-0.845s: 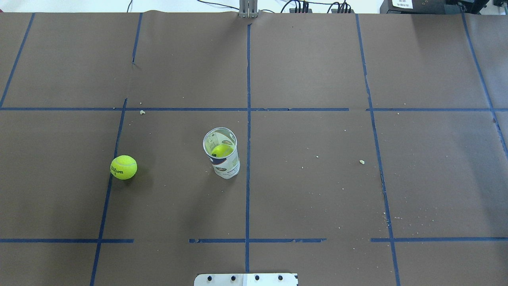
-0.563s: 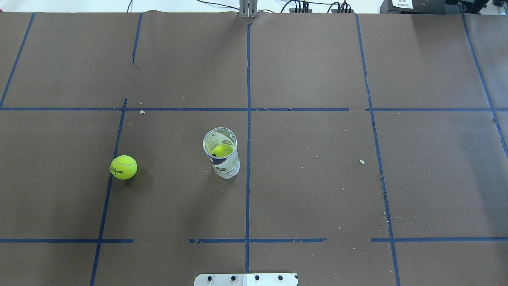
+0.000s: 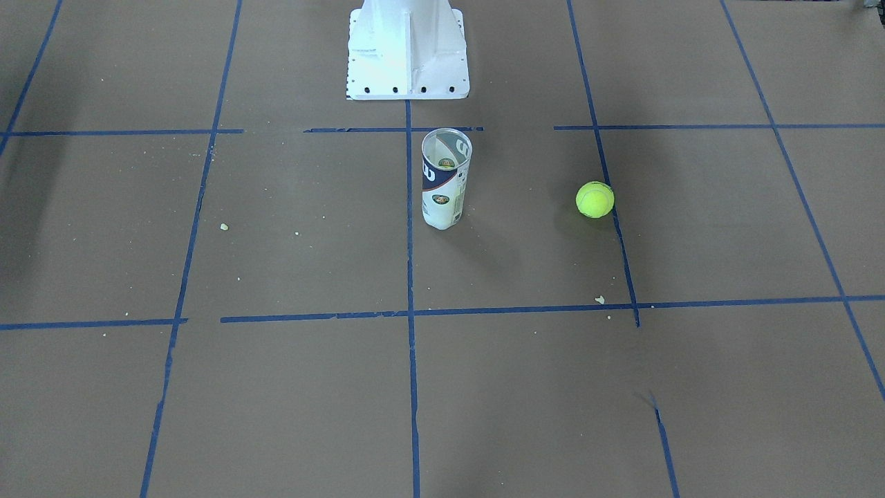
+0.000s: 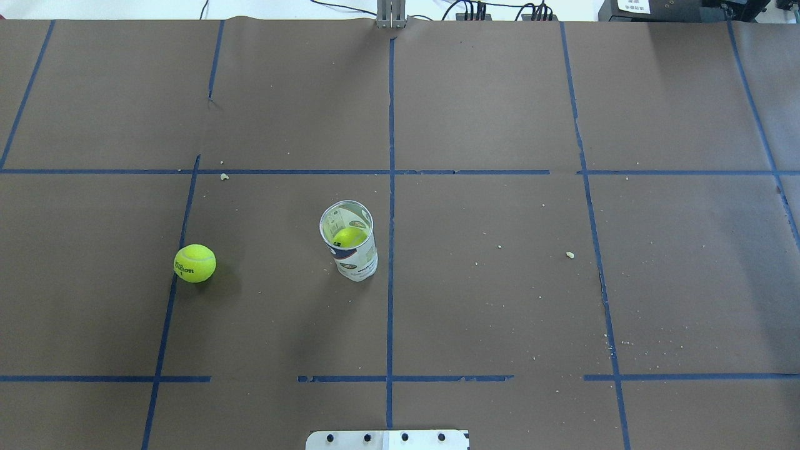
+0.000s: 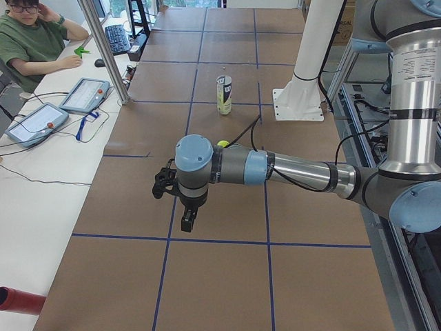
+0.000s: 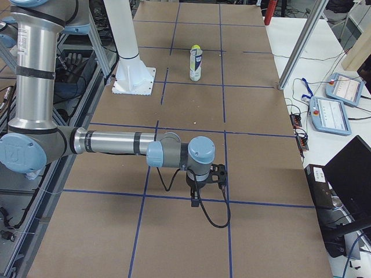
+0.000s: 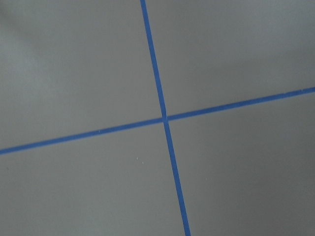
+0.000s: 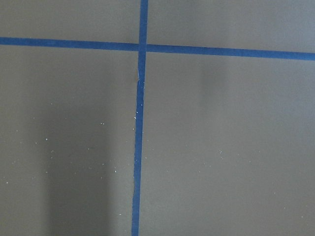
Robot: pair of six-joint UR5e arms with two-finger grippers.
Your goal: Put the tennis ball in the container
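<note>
Nothing moved: tennis ball point(image 4: 195, 263) lies on the desk point(image 4: 500, 312), left of the upright container point(image 4: 350, 247); jaws open or closed, cannot tell.

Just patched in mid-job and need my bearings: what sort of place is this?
Probably a robotics lab's data-collection cell: a brown-paper table gridded with blue tape, teach pendants on a side desk, and a seated operator nearby.

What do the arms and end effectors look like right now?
The left arm and right arm are silver tubes with black bands, grey joints and light-blue caps. The left end effector and right end effector are black; a black cable loops from each wrist.
</note>
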